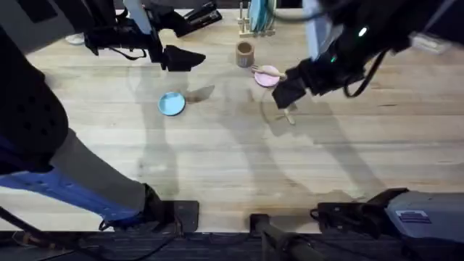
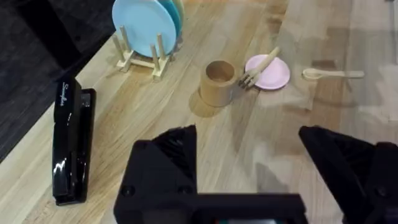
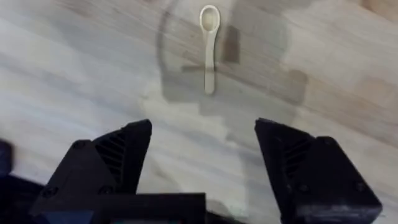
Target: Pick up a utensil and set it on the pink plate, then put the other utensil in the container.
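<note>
Fork (image 2: 261,66) on the pink plate (image 2: 273,74), so we drop the wide-open right gripper (image 3: 202,158) straight over the wooden spoon (image 3: 209,50) handle at frame top-center, jaws crosswise.

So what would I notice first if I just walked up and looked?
Probably the fork lying across the pink plate, right beside the brown cup. Then the spoon alone on the bare wood, with the right gripper open above it. At the back, a rack holds blue plates upright, and a black stapler lies near the table edge.
</note>
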{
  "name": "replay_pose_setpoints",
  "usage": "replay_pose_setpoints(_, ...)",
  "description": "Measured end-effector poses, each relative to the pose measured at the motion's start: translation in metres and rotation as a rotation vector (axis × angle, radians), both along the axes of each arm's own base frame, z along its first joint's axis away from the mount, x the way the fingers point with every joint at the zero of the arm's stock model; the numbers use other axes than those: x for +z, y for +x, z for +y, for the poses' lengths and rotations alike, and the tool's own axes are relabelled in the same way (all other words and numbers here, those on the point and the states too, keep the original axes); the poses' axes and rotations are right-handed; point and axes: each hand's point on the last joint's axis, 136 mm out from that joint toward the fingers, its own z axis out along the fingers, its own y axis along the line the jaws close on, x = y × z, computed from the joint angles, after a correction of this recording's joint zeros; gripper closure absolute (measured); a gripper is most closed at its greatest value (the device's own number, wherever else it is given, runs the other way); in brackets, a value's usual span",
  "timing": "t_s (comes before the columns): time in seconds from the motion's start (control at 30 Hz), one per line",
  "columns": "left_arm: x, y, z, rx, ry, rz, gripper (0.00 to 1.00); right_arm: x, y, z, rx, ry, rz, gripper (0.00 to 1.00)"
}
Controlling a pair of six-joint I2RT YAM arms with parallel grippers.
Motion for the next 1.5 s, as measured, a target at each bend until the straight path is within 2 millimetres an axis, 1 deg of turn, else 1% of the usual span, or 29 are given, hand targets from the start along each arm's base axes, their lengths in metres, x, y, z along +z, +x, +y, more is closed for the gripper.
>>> replay_pose_setpoints(0.13, 0.000, 0.000, 0.000, 0.000, -0.001, 0.000, 0.008, -0.032, -0.001, 0.001, 0.002, -0.002, 0.002, 0.007)
replay_pose_setpoints(0.3, 0.000, 0.000, 0.000, -0.001, -0.001, -0.001, 0.008, -0.063, 0.002, 0.002, 0.004, 0.009, -0.025, 0.006)
replay_pose_setpoints(0.57, 0.000, 0.000, 0.000, -0.001, -0.002, -0.001, 0.007, -0.098, 0.014, 0.008, 0.011, 0.006, -0.025, 0.007)
replay_pose_setpoints(0.67, 0.000, 0.000, 0.000, -0.001, -0.003, -0.001, 0.008, -0.111, 0.015, 0.008, 0.014, -0.009, -0.002, 0.007)
replay_pose_setpoints(1.1, 0.001, 0.000, 0.000, -0.002, -0.003, -0.001, 0.008, -0.113, 0.024, 0.010, 0.019, -0.037, 0.003, 0.016)
replay_pose_setpoints(1.13, 0.001, 0.000, 0.000, -0.002, -0.003, -0.001, 0.008, -0.113, 0.024, 0.010, 0.020, -0.041, 0.002, 0.061)
replay_pose_setpoints(1.23, 0.000, 0.000, 0.000, -0.002, -0.003, -0.001, 0.008, -0.113, 0.029, 0.010, 0.021, -0.041, -0.010, 0.320)
replay_pose_setpoints(1.3, 0.001, 0.000, 0.000, -0.001, -0.003, -0.001, 0.008, -0.113, 0.033, 0.013, 0.027, -0.035, -0.021, 0.577)
replay_pose_setpoints(1.37, 0.001, 0.000, 0.000, -0.002, -0.003, -0.001, 0.008, -0.113, 0.038, 0.015, 0.027, -0.028, -0.036, 0.860)
replay_pose_setpoints(1.4, 0.001, 0.000, 0.000, -0.001, -0.003, -0.001, 0.008, -0.112, 0.040, 0.016, 0.026, -0.025, -0.043, 0.943)
replay_pose_setpoints(1.5, 0.001, 0.000, 0.000, -0.002, -0.003, -0.001, 0.008, -0.112, 0.041, 0.017, 0.027, -0.022, -0.049, 0.968)
